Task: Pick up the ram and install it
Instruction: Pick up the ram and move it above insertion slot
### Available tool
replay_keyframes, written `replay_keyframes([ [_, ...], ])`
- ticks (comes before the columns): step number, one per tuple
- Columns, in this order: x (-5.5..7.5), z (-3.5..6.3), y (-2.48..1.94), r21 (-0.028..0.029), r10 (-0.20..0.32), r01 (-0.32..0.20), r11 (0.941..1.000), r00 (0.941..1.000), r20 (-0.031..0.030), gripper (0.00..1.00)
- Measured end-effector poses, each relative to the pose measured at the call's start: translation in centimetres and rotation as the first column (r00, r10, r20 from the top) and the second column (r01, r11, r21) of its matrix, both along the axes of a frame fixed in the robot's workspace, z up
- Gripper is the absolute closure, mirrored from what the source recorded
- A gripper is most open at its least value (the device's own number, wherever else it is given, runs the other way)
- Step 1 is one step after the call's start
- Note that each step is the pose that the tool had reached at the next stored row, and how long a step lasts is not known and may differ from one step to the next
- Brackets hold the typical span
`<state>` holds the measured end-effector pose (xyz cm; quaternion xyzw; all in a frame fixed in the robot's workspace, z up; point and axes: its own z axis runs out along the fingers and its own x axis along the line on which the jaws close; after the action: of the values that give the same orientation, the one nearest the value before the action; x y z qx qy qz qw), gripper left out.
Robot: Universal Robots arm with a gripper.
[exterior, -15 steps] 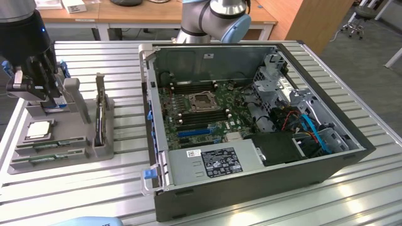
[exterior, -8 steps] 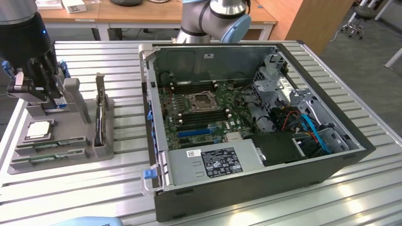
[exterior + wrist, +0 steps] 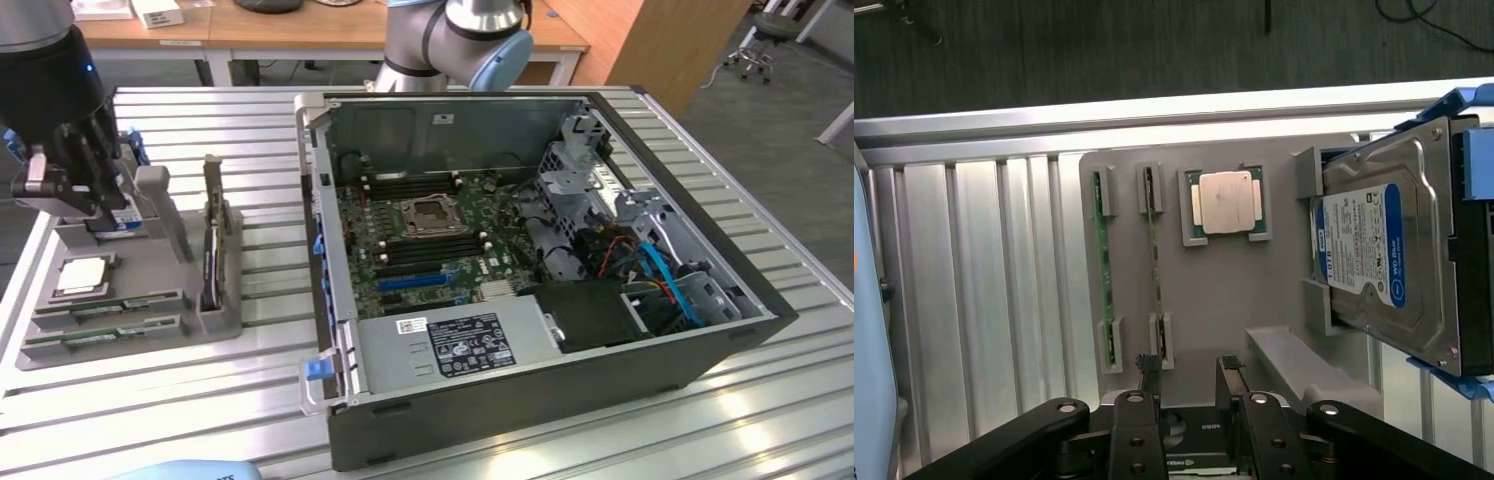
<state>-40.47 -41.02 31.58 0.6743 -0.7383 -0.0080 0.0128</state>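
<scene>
Ribbed metal bench (image 3: 747, 400): open room along near edge and at exterior view's right of open computer case (image 3: 534, 260). Grey tray (image 3: 154, 265) at exterior view's left, close to bench edge. Hard drive (image 3: 1384, 250) cut off by wrist view's frame; case's board slots hard to make out. Hand (image 3: 1188, 368) part open, holding nothing, hovering above tray. Ram (image 3: 114, 308) lies in tray slot beside processor chip (image 3: 83, 275), apart from hand; second stick (image 3: 100, 338) just nearer.
</scene>
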Motion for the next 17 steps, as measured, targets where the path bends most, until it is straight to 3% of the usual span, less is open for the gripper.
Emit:
replay_keyframes([
  [7,-0.2,-0.01,-0.12,-0.0001,0.0,0.0,1.0,1.0,0.0002,0.65],
  [17,-0.4,-0.01,-1.51,0.0,0.0,0.0,1.0,1.0,0.0002,0.65],
])
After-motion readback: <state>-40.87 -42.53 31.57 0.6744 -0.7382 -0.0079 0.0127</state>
